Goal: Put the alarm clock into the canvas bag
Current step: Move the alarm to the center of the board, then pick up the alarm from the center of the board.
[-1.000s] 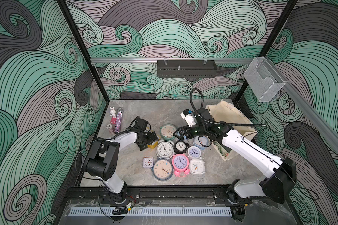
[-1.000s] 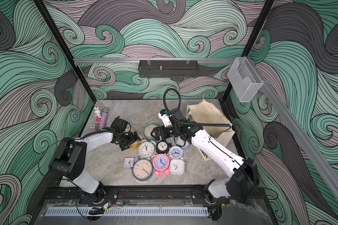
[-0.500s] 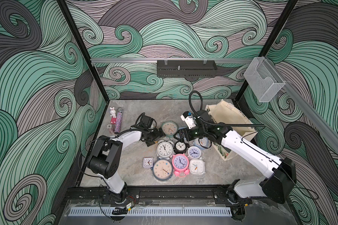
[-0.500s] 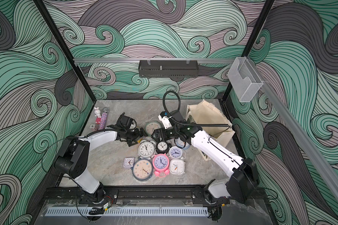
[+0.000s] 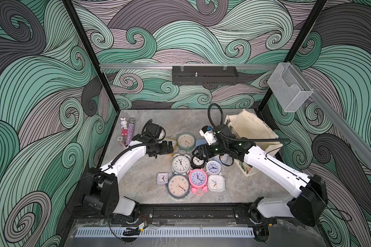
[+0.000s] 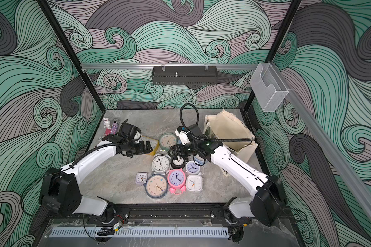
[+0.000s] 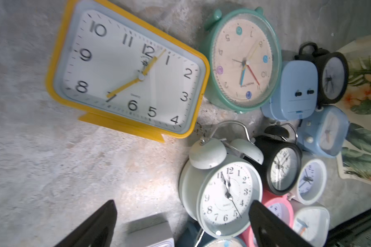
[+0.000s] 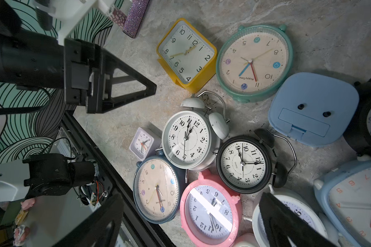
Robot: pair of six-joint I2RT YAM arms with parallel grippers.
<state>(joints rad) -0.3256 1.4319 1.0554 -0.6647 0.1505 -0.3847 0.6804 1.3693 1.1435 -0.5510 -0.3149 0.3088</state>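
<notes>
Both claws are found wide open and empty: the left claw [image 5: 169,147] near a yellow clock [image 7: 126,72], the right claw [image 5: 198,152] just above a black clock [image 5: 197,161]. Alarm clocks [image 5: 181,163] are clustered on the counter [image 5: 137,177]. The canvas bag [image 5: 252,128] stands beside them, at the right.

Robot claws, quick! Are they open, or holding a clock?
Left gripper: open, holding nothing.
Right gripper: open, holding nothing.
</notes>
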